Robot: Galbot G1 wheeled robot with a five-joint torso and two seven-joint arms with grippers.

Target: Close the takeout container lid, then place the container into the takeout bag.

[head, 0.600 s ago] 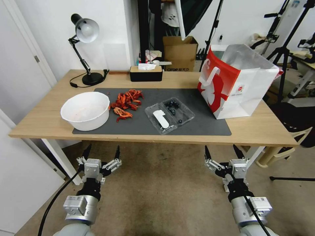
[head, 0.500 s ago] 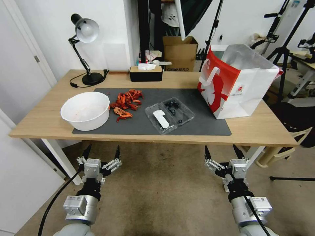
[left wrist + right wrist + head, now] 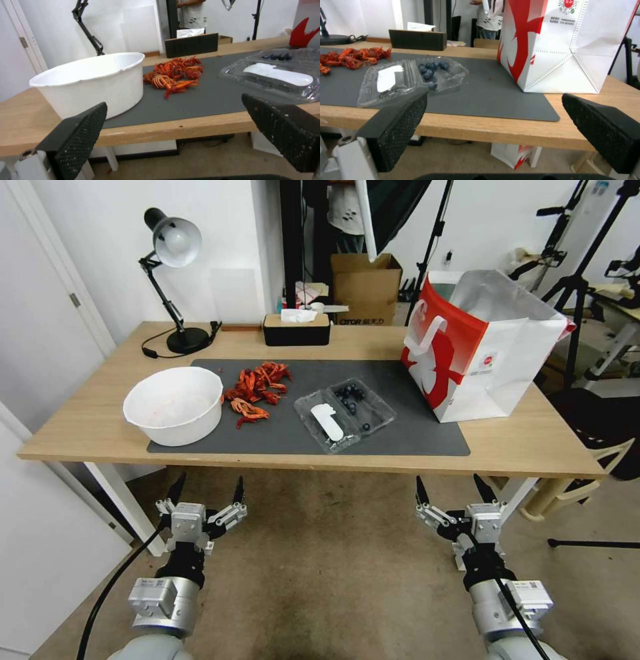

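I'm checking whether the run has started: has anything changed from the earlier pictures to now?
Nothing has visibly changed. Both end effectors, left and right, stay open below the table edge; the takeout container still lies open on the mat, and the takeout bag stands in place.

Each arm ends in a pale grey, rounded forearm and a silver wrist block bearing a small label, then a black collar and a white-and-silver gripper body with visible screws. The left gripper (image 3: 206, 491) and right gripper (image 3: 451, 490) carry tapering black fingers (image 3: 78, 138) with cross-hatched, dimpled pads. A black cable runs along each arm.
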